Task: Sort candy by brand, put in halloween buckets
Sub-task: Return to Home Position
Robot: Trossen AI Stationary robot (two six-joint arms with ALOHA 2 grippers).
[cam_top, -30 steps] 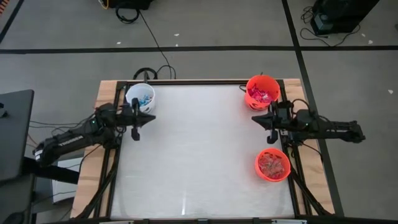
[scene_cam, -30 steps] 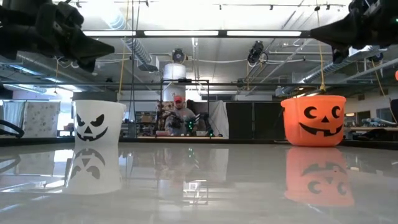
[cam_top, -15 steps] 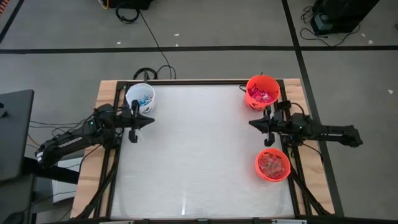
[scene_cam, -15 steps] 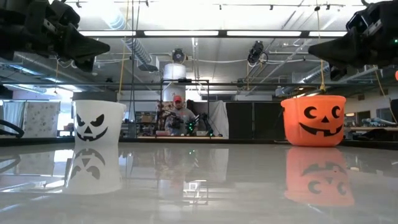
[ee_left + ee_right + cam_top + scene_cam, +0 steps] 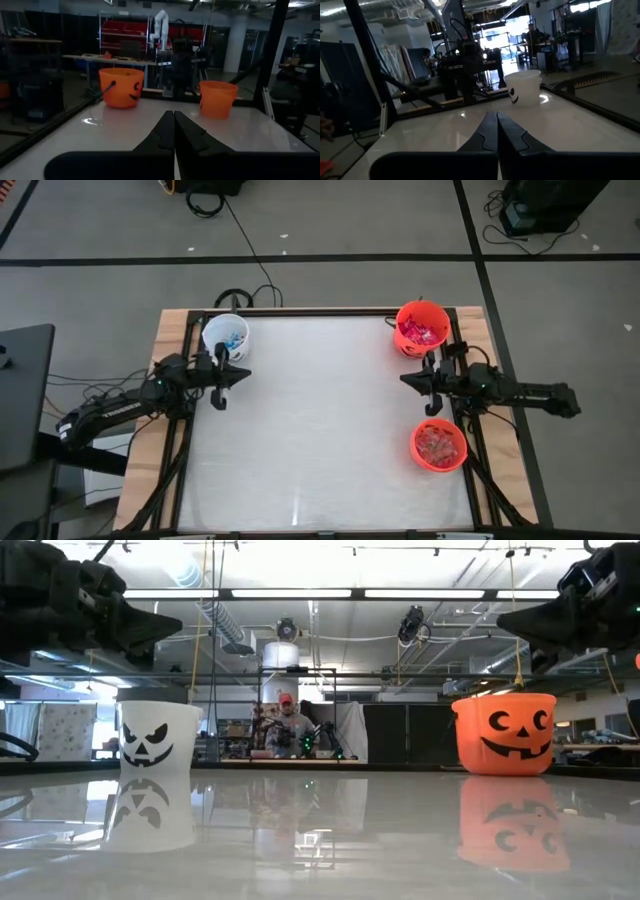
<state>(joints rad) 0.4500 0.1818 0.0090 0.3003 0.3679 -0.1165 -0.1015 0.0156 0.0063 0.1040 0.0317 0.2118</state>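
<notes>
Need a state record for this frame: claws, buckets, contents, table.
left claw: shut, empty, raised over the table's left edge, just in front of white bucket
right claw: shut, empty, raised at the right edge, between back orange bucket and front orange bucket
white bucket: back-left corner, holds blue candy
back orange bucket: holds red-pink candy
front orange bucket: holds reddish candy
table: no loose candy seen

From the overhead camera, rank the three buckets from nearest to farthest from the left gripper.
1. White bucket, at the far left corner, right beside the shut left gripper.
2-3. Far orange bucket at the right corner and near orange bucket on the right edge. Both sit across the table, too close to call.
</notes>
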